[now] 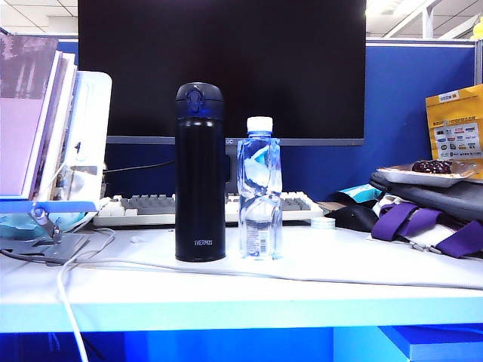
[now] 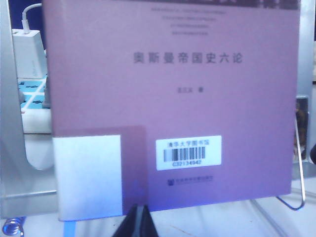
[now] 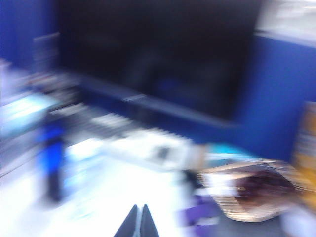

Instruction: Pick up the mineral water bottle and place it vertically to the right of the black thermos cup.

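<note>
**Two containers standing upright side by side on the table**

Standing on the white table [image 1: 362, 271]: black thermos cup [image 1: 200, 173], lid shut, white lettering near the base. Standing just beside it on its right in the exterior view: mineral water bottle [image 1: 259, 192], white cap on top, shorter than the thermos, a narrow gap showing between the two. Sitting behind both: a dark monitor [image 1: 226, 60] and a pale keyboard [image 1: 143, 207]. Trailing across the table in front of them: a white cable [image 1: 302, 275]. Leaning at the far left: a stack of books [image 1: 34, 113]. Lying at the right: a dark bag with purple straps [image 1: 430, 219], carrying a plate of dark food [image 1: 430, 172].

Showing in neither case in the exterior view: the arms. Appearing in the left wrist view: left pincer [image 2: 139, 222], dark fingertips pressed together, clamped on nothing, facing a purple book cover [image 2: 173, 98] with a barcode sticker. Appearing in the heavily blurred right wrist view: right pincer [image 3: 138, 222], fingertips meeting, holding nothing, high above the table and well apart from the bottle, the thermos only a dark smear there.
</note>
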Controlling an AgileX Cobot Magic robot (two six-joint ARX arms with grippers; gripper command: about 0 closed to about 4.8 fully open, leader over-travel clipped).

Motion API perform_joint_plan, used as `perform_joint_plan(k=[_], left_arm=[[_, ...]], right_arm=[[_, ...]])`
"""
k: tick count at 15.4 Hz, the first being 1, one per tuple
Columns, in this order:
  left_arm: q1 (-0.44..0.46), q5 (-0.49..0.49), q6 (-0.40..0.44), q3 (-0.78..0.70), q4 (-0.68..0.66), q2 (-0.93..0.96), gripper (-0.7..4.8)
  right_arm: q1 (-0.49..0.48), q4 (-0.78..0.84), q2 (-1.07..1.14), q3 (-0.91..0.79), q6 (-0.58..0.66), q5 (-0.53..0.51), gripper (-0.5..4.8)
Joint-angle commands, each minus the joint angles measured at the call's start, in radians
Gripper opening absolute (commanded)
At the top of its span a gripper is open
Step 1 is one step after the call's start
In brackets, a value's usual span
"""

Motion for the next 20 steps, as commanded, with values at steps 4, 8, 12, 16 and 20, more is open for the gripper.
perform_joint_plan(k=[4, 8, 12, 16, 20], left_arm=[[0.0, 0.002, 0.003, 0.0, -0.013, -0.003, -0.02], [0.0, 0.002, 0.003, 0.0, -0.013, -0.003, -0.02], [0.0, 0.002, 0.003, 0.0, -0.013, -0.003, -0.02], [0.0, 0.001, 0.003, 0.0, -0.013, -0.003, -0.03], [0.0, 0.001, 0.003, 0.0, -0.013, -0.003, -0.02]], right_arm=[[0.005, 0.006, 0.0, -0.1, 0.084, -0.224, -0.01], [-0.006, 0.106, -0.002, -0.202, 0.087, -0.22, -0.01], [-0.153, 0.34, -0.016, -0.375, 0.087, -0.199, -0.01], [-0.41, 0.354, -0.111, -0.469, 0.211, -0.172, 0.0], [-0.514, 0.406, -0.125, -0.555, 0.244, -0.245, 0.0]])
